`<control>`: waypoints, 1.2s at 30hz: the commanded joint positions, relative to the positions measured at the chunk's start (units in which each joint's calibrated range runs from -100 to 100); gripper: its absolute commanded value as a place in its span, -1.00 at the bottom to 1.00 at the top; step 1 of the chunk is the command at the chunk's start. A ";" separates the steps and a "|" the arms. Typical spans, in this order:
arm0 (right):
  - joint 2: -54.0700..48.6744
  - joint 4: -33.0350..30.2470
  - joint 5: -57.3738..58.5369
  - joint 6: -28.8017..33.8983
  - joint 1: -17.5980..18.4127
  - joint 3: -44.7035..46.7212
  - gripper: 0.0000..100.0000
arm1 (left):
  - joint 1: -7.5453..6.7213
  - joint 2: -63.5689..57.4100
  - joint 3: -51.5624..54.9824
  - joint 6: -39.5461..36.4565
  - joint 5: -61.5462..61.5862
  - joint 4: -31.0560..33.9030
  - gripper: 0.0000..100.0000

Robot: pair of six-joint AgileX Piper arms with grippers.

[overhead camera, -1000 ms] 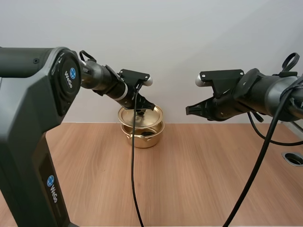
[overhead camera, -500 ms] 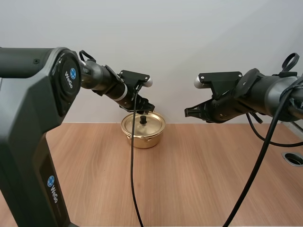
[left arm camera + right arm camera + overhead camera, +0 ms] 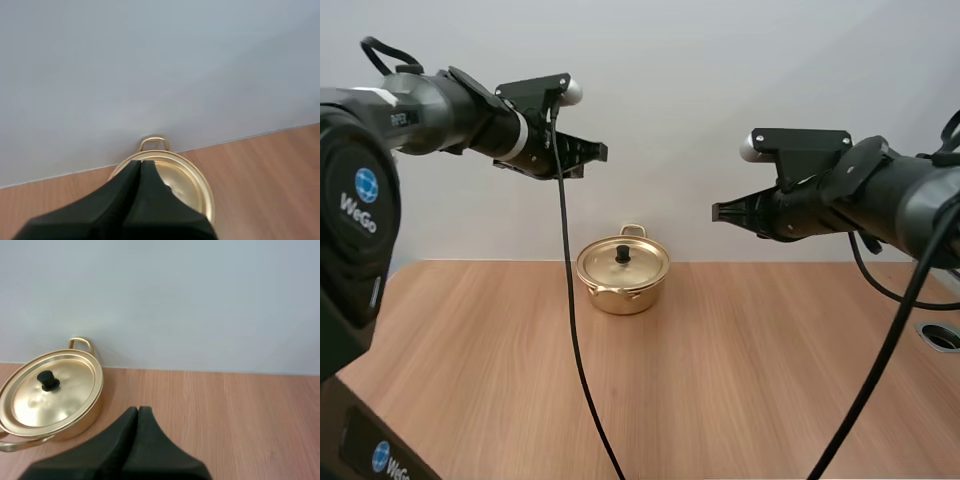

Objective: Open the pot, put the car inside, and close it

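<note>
A small golden pot [image 3: 623, 287] stands at the back middle of the wooden table, its golden lid [image 3: 622, 262] with a black knob [image 3: 622, 254] resting on it. My left gripper [image 3: 601, 152] hangs shut and empty high above and to the left of the pot. In the left wrist view its fingers lie together as one dark wedge [image 3: 140, 165] in front of the lid [image 3: 187, 182]. My right gripper [image 3: 717, 212] is shut and empty in the air, to the right of the pot. The right wrist view shows its wedge [image 3: 138, 412] beside the closed pot [image 3: 50, 395].
The wooden table [image 3: 720, 380] spreads wide in front of and around the pot. A round cable hole [image 3: 942, 336] sits at the table's right edge. A plain grey wall stands right behind the pot.
The lid, held tilted over the pot a second ago, now rests on it. My left gripper let go of the knob, rose and drew back to the left. The right arm barely moved.
</note>
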 commanded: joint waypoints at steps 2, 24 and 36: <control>-6.54 -0.27 -21.65 -0.15 0.05 5.34 -1.00 | -0.04 -5.11 5.85 -4.48 -1.43 3.44 -1.00; -41.94 -5.32 -22.87 -2.85 3.07 38.92 -1.00 | -5.68 -82.43 76.24 1.02 -76.35 5.82 -1.00; -49.94 -3.12 -26.94 -2.85 3.07 48.45 -1.00 | -4.91 -89.63 79.63 1.34 -42.97 6.97 -1.00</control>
